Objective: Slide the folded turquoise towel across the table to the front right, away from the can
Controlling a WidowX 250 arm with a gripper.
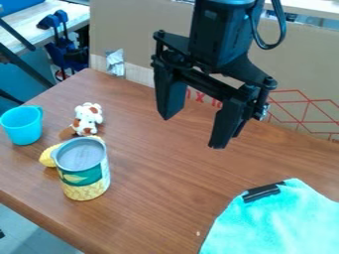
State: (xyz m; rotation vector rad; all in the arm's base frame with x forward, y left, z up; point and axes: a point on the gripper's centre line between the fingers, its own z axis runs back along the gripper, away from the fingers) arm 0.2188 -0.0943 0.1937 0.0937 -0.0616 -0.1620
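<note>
Gripper point(192, 133) released, empty above table point(155, 193); a low swing left could knock upright can point(83, 171) into yellow item point(47, 156) close behind, clearance tight.

The desk point(149, 171) has a smooth brown wood-grain surface with a soft sheen, and the tool point(191, 133) looks like matt black plastic or metal. The can point(84, 173) shows bare grey metal on top and a smooth printed label, the cup point(23, 126) looks like smooth blue plastic, and the turquoise cloth point(281, 223) has a soft, matt, fuzzy nap.
</note>
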